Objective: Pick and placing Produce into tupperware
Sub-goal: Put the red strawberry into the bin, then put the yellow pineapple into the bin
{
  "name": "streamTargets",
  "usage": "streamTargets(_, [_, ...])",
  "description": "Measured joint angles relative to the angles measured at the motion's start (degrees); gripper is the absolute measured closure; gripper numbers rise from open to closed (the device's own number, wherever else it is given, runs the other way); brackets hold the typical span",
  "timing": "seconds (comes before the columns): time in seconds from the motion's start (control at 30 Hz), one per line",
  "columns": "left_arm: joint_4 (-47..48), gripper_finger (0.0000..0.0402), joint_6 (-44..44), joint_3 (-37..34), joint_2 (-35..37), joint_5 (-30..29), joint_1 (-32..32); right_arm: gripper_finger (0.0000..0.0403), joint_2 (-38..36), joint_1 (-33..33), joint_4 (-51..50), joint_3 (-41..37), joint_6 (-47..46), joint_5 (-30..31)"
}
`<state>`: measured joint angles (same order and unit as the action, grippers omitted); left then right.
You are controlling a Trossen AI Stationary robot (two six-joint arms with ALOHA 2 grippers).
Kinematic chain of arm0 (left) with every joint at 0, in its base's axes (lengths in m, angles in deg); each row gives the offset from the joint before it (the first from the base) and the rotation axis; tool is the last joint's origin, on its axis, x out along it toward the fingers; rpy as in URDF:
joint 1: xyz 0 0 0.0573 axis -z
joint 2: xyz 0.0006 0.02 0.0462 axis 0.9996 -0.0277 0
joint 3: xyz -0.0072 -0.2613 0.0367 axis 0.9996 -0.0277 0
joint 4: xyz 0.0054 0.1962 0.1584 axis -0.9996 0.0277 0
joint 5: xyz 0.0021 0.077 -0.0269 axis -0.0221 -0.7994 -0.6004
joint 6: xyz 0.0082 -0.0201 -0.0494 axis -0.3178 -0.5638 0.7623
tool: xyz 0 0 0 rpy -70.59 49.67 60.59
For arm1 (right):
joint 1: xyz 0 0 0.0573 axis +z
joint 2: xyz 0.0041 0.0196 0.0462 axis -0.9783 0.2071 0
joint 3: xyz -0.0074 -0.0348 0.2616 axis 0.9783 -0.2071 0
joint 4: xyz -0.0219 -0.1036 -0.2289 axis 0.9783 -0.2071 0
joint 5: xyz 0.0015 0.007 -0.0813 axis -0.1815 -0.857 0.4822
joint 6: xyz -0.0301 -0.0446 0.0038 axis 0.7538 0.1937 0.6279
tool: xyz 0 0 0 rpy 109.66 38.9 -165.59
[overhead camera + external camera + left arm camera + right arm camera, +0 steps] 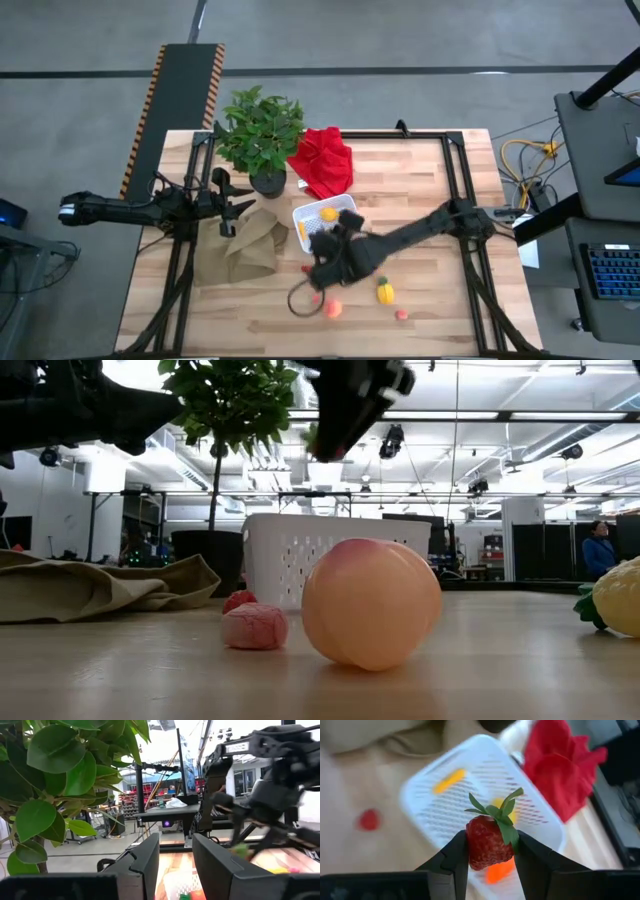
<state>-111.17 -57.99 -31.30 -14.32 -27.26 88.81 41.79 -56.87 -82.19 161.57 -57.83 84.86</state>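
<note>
My right gripper (491, 851) is shut on a red toy strawberry (489, 842) with green leaves. It hangs above the near edge of the white tupperware (345, 207), and shows high in the low view (350, 405). An orange carrot (449, 781) and a yellow piece (496, 803) lie inside the tupperware (470, 755). On the table nearer the front lie a peach (333, 308), a yellow fruit (385, 292) and small red berries (402, 314). My left gripper (175, 865) is open, waiting at the table's left beside the plant (260, 135). My right gripper pinches the strawberry's red body (481, 851) between its two fingers, one on each side, below the green leaf cap (501, 812). The fingers come from above, pointing down. The strawberry is lifted clear above the tupperware.
A crumpled brown cloth lies left of the tupperware and a red cloth (323, 160) lies behind it. The potted plant's pot (268, 183) stands at the far left. A dark cable loop (303, 300) on my right arm hangs over the table by the peach. Bare wood lies at the right.
</note>
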Motion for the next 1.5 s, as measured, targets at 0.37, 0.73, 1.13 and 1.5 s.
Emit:
streamTargets(0.37, [0.06, 0.0297, -0.03, 0.00, -0.04, 0.01, 0.01, 0.0282, -0.29, -11.77, 0.26, -2.49, 5.89, -9.68])
streamTargets(0.73, [0.09, 0.0297, -0.07, 0.00, -0.17, 0.01, 0.01, 0.0282, -0.38, -17.25, 0.89, -5.72, 12.11, -18.52])
streamTargets(1.13, [0.10, 0.0297, -0.08, 0.00, -0.31, 0.01, 0.01, 0.0229, -0.38, -18.53, 3.57, -10.02, 11.76, -19.59])
streamTargets(1.5, [0.87, 0.0297, -0.09, 0.00, -0.54, 0.00, 0.01, 0.0141, -4.27, -17.86, 3.70, -10.01, 9.52, -17.61])
